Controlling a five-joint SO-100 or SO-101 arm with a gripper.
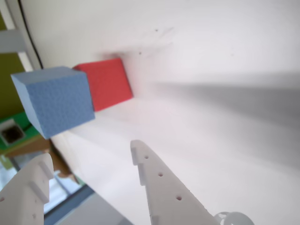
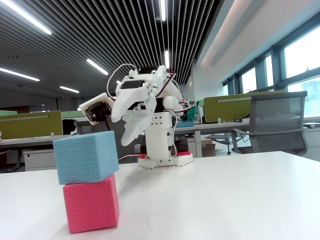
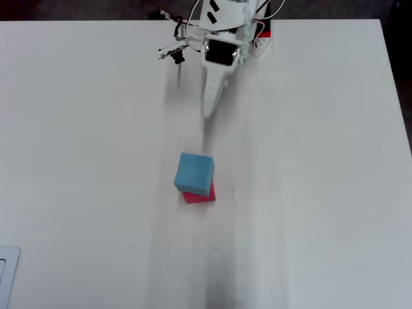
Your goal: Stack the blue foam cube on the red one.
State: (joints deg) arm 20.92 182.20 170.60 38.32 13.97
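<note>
The blue foam cube (image 2: 86, 156) rests on top of the red one (image 2: 91, 203), slightly offset and turned, near the table's middle. Both cubes show in the overhead view, blue (image 3: 194, 174) covering most of red (image 3: 201, 196). The wrist view has blue (image 1: 54, 101) at the left with red (image 1: 110, 84) behind it. My gripper (image 1: 91, 154) is open and holds nothing between its white fingers. It hangs a little back from the stack, on the side of the arm's base (image 2: 165, 160), seen as gripper (image 3: 208, 111) and gripper (image 2: 126, 131).
The white table (image 3: 309, 161) carries the stack and the arm at its far edge. A pale object (image 3: 6, 277) sits at the lower left corner in the overhead view. Office desks and a chair (image 2: 277, 120) stand beyond the table.
</note>
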